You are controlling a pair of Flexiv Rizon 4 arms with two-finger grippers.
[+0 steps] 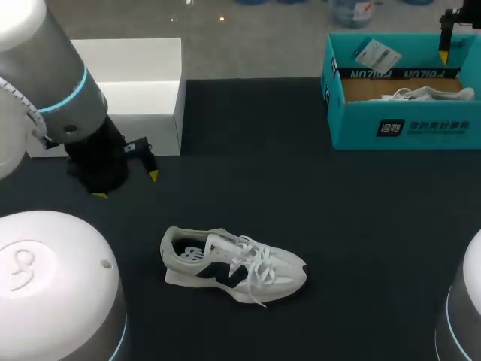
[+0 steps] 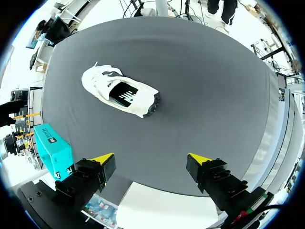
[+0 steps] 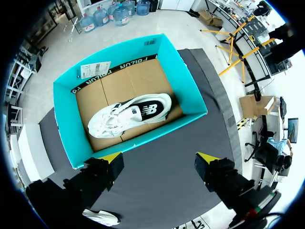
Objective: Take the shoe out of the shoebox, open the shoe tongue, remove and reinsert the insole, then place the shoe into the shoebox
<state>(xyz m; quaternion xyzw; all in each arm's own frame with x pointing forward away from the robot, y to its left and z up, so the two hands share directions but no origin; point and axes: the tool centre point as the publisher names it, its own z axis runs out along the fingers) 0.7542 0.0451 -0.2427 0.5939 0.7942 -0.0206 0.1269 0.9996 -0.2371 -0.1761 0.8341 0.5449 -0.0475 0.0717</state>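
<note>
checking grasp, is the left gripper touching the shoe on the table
Apart. The left wrist view shows bare table between the left gripper and the shoe.

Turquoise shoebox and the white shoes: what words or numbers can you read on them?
Turquoise cardboard shoebox, outer front: black sign and dark characters, too blurred to read.
Black strip inside the box: white letters, upside down, POIZON.
White paper tag on the box rim: print too small.
White sneaker outside the box: dark side mark, no readable word.
White sneaker in the box: insole print NB.
</note>
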